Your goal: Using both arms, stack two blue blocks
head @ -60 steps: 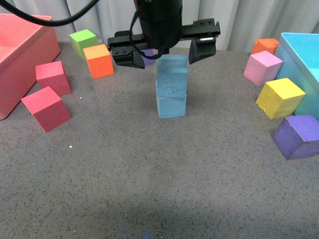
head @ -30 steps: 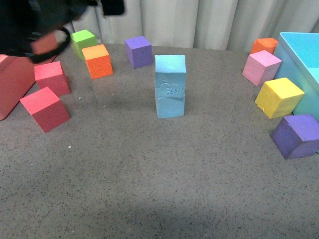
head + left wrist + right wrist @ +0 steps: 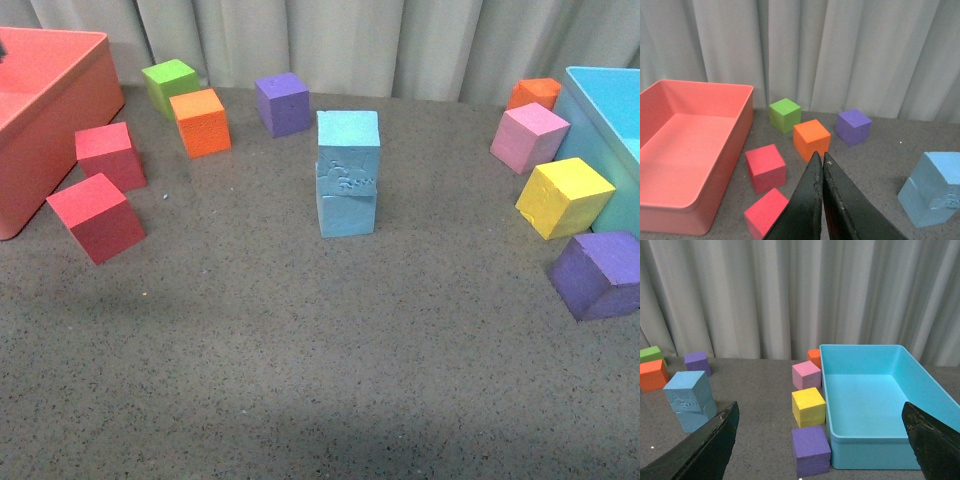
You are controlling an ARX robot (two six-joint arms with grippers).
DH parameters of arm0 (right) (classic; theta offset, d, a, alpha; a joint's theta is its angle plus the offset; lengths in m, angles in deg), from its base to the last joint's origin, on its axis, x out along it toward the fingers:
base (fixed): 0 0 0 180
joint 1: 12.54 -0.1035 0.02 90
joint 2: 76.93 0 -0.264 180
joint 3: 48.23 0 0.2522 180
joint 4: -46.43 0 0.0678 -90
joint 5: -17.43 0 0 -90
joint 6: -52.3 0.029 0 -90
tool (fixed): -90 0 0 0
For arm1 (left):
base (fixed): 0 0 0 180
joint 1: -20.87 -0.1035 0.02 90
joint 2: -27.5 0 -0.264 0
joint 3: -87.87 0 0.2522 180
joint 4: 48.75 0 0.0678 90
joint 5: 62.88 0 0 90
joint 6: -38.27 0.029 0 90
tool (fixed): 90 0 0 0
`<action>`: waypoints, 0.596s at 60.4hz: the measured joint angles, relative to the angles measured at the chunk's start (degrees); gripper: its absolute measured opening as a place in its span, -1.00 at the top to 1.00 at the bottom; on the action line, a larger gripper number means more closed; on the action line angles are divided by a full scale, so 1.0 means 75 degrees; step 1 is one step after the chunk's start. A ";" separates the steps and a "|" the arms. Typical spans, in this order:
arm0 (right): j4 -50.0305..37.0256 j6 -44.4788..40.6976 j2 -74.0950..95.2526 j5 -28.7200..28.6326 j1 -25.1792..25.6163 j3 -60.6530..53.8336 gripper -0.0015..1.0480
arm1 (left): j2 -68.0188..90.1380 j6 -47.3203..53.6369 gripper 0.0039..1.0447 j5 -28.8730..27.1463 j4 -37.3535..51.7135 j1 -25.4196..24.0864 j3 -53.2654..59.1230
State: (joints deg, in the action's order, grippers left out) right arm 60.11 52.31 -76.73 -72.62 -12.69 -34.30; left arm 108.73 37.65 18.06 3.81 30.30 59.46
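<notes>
Two light blue blocks stand stacked in the middle of the table. The upper block (image 3: 348, 148) has a scuffed, pitted front face and sits slightly askew on the lower block (image 3: 347, 212). The stack also shows in the left wrist view (image 3: 936, 186) and the right wrist view (image 3: 690, 400). Neither arm shows in the front view. My left gripper (image 3: 821, 159) is shut and empty, well apart from the stack. My right gripper (image 3: 822, 432) is open wide and empty, its fingers (image 3: 715, 440) at the frame's sides, far from the stack.
A red bin (image 3: 70, 100) stands at the far left with two red cubes (image 3: 97, 216), a green cube (image 3: 168, 82) and an orange cube (image 3: 202, 121) near it. A purple cube (image 3: 283, 103) sits behind the stack. A large light blue bin (image 3: 600, 100) stands at right beside orange, pink, yellow (image 3: 563, 196) and purple (image 3: 597, 273) cubes.
Two seconds ago an arm's gripper was open around the upper block. It drew away to the left and is now out of the front view. The stack stays standing.
</notes>
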 joint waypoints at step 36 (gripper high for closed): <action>0.0000 0.0000 0.0000 0.0000 0.0000 0.0000 -0.81 | -0.3943 0.0023 0.93 0.1169 -0.2355 -0.1236 0.1644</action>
State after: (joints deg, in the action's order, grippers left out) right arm 60.11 52.31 -76.73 -72.62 -12.69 -34.30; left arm 79.16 37.83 26.83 -13.85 21.03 71.78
